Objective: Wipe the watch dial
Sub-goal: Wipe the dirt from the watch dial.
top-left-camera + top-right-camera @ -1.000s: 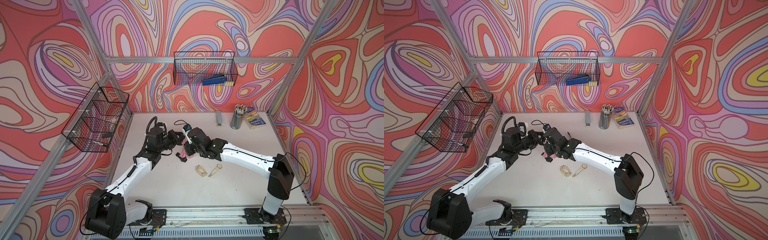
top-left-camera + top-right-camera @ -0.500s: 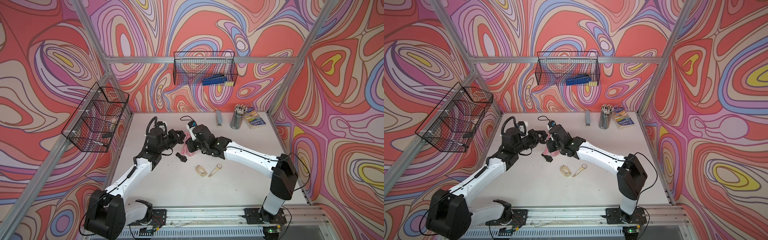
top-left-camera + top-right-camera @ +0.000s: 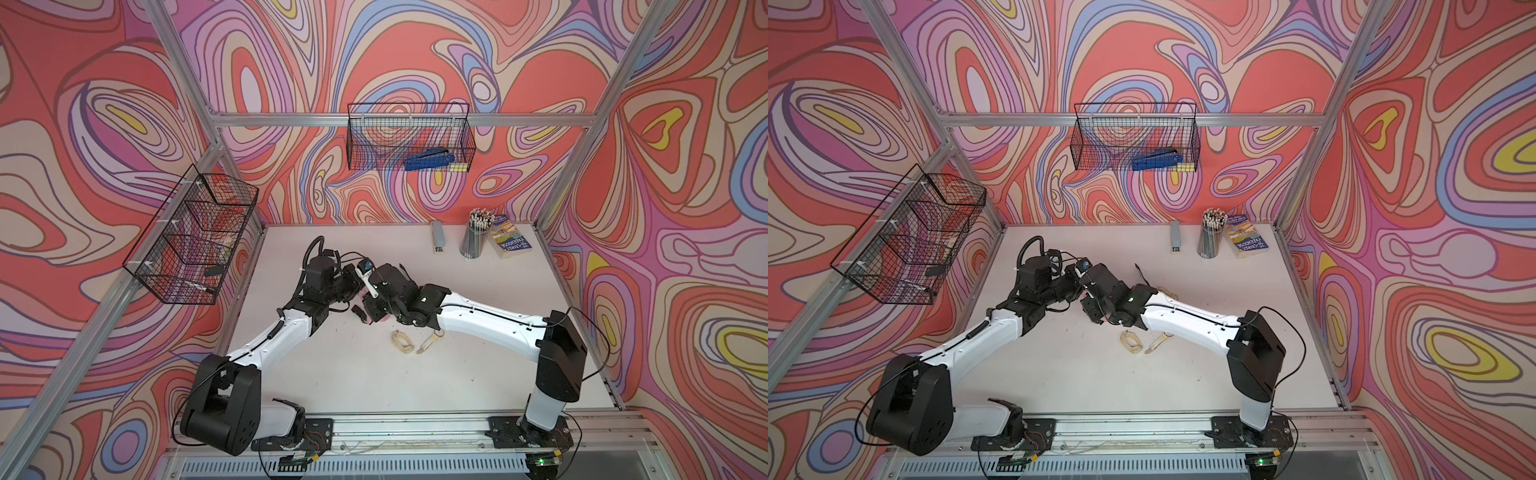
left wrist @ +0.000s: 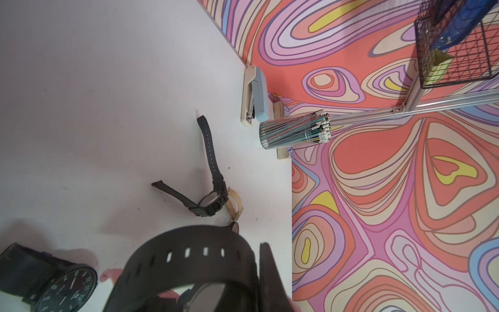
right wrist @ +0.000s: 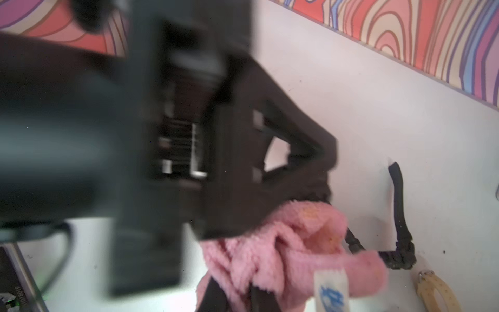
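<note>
Clearly the right arm (image 3: 478, 320) has made one stroke. A second ago its pink cloth (image 5: 291, 243) was low beside the jaws of the left arm (image 3: 291, 328). Half a second ago it was pushed further toward the back wall, and now it is again at the low place. The left arm has moved somewhat to the right during the last half second. Its jaws are closed on the black strap of the watch (image 4: 189, 251), which is held above the counter (image 3: 457, 374), left of the middle. The case of the watch shows only as a grey blur at the edge of the left wrist view. The right jaws are closed as well and pinch the cloth, which is bunched close against the left jaws and the strap. I judge that the wiping is in progress, a rubbing forward and back. Whether the cloth really touches the dial I cannot tell, because the right wrist view is blurred. A second watch (image 4: 67, 286) lies on the counter just beside, and it has not shifted
</note>
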Controlling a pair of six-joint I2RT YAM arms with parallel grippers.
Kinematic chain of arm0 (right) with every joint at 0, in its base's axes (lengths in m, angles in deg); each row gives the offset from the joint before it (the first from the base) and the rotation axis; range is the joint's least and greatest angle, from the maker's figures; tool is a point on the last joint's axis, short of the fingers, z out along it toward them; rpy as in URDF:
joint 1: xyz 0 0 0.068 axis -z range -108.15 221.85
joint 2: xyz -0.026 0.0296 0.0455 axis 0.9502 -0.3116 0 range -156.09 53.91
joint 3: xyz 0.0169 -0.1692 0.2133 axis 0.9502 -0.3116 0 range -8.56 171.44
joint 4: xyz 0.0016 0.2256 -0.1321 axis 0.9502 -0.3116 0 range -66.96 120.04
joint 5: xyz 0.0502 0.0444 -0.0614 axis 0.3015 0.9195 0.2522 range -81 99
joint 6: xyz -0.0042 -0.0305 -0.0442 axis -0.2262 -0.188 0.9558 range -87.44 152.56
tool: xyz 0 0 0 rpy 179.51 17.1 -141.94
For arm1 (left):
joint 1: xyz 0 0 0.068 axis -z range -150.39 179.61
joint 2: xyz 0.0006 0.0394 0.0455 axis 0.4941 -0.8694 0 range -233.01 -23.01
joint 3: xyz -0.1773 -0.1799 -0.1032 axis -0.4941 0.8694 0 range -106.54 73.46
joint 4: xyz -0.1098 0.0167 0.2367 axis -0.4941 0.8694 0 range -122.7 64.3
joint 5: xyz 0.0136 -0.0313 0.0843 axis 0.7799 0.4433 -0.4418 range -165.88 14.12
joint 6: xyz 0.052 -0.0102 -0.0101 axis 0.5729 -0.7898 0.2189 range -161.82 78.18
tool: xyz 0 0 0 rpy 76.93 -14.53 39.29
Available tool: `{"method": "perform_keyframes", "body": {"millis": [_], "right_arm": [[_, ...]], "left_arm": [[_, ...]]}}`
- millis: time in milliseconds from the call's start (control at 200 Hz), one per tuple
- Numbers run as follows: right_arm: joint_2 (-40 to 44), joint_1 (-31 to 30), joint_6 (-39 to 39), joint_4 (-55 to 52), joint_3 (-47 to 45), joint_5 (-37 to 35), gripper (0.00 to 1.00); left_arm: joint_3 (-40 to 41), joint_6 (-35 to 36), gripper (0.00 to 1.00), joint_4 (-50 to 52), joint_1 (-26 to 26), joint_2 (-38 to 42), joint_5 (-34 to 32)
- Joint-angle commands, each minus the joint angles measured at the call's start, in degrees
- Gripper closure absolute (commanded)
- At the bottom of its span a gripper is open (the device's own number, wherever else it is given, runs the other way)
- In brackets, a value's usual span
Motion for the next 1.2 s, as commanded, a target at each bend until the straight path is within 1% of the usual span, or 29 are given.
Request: {"method": "perform_keyframes", "body": {"millis": [0, 125, 190, 280, 376, 496, 586, 671, 771, 846, 992, 1112, 1192], "right_arm": [[-0.2, -1.2, 3.0, 13.6, 4.1, -3.1, 1.00], [1.3, 2.1, -3.0, 17.5, 1.3, -2.4, 1.00], [1.7, 2.9, -2.9, 17.8, 0.4, -2.1, 1.00], [1.7, 3.0, -1.8, 14.0, 0.4, -3.6, 1.00], [5.1, 3.5, -1.7, 13.2, -3.7, -3.6, 1.00], [8.8, 5.4, -4.0, 11.3, -9.7, -4.6, 1.00], [12.3, 7.6, -5.7, 11.0, -14.5, -4.6, 1.00], [14.3, 8.6, -5.6, 9.2, -16.4, -5.8, 1.00], [15.4, 8.6, -3.8, 7.5, -17.4, -6.8, 1.00], [16.5, 8.4, -2.9, 7.0, -18.4, -5.4, 1.00], [18.6, 4.6, -1.1, 11.3, -21.9, -3.2, 1.00], [17.9, 1.6, 0.6, 14.1, -21.8, -2.3, 1.00], [16.8, 1.2, 0.7, 15.5, -20.8, -1.3, 1.00]], "left_arm": [[0.6, -1.8, 1.00, 0.4, 3.1, 0.3, 7.8], [3.0, -3.2, 1.00, -1.0, 3.1, 1.8, 8.8], [4.4, -3.8, 1.00, -1.6, 2.5, 2.8, 9.0], [5.2, -4.1, 1.00, -1.6, 1.5, 3.8, 9.5], [4.6, -4.4, 1.00, -1.7, -0.4, 3.8, 11.7], [2.4, -3.8, 1.00, -0.3, -2.2, 3.1, 14.9], [0.8, -3.3, 1.00, 0.8, -2.4, 2.4, 16.7], [0.0, -3.3, 1.00, 1.3, -2.4, 1.9, 17.3], [-0.2, -3.8, 1.00, 0.6, -2.5, 1.5, 17.6], [-0.1, -4.9, 1.00, -0.7, -2.5, 1.0, 18.1], [-0.2, -6.1, 1.00, -1.9, -2.5, 0.5, 18.2], [-0.5, -6.0, 1.00, -1.4, -2.4, 0.7, 17.9], [-0.5, -6.0, 1.00, -1.1, -2.3, 0.8, 17.8]]}}
